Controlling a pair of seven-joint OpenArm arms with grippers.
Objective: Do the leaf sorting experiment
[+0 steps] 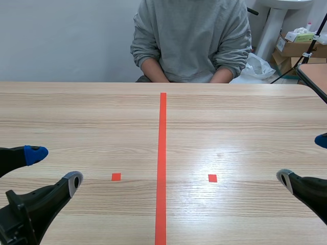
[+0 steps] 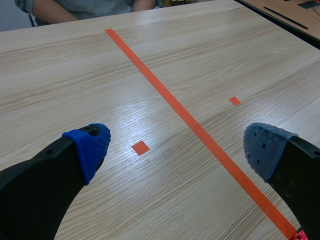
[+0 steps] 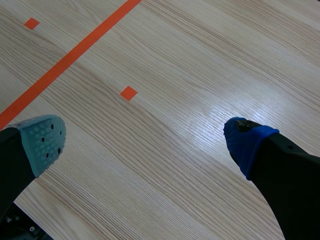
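No leaves show in any view. My left gripper [image 1: 53, 166] hovers low over the wooden table [image 1: 102, 117] at the near left, open, nothing between its fingers; its own view has the left gripper [image 2: 177, 150] above bare wood. At the near right edge my right gripper [image 1: 304, 161] is open too, partly cut off. In the right wrist view the right gripper [image 3: 142, 142] has only bare table between its pads.
A person in a grey sweatshirt [image 1: 191, 38] sits across the table, hands below its far edge. Cardboard boxes [image 1: 296, 46] and a second table's corner [image 1: 314, 76] stand at the back right. Orange tape marks lie on the wood.
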